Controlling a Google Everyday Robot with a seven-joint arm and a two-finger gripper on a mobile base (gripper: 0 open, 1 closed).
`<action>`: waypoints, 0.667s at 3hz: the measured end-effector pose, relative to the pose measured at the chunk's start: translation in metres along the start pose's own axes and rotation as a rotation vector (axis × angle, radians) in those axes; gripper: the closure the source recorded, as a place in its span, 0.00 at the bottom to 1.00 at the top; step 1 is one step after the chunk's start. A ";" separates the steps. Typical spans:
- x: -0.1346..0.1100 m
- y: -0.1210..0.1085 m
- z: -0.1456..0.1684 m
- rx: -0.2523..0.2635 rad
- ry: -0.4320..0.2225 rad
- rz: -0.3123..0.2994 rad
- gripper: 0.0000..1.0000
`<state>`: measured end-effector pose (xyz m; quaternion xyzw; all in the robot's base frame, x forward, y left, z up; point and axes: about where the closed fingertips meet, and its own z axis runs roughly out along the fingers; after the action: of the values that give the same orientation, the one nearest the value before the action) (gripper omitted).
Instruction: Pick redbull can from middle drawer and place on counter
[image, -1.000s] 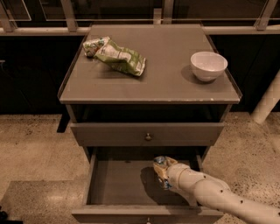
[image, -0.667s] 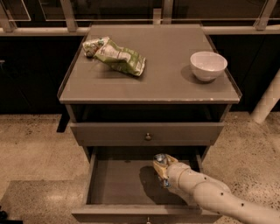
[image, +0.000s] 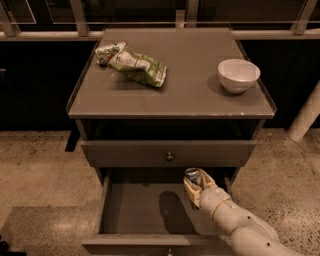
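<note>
The tool (image: 197, 181) pinches the can (image: 191, 174) by its sides in the drawer's (image: 135, 210) right rear corner; the can looks light, thin-walled and slick, so a firm, gentle mid-body hold suits it best.

Cream pincer (image: 197, 180) at the grey middle drawer (image: 135, 210) grips the silver-topped redbull can (image: 192, 174); grey counter (image: 190, 80), white bowl (image: 238, 75).
</note>
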<state>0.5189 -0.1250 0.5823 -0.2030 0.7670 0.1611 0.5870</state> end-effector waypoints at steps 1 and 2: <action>-0.042 0.004 -0.018 0.003 -0.094 -0.055 1.00; -0.042 0.004 -0.018 0.003 -0.094 -0.055 1.00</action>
<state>0.5111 -0.1256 0.6276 -0.2154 0.7330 0.1531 0.6267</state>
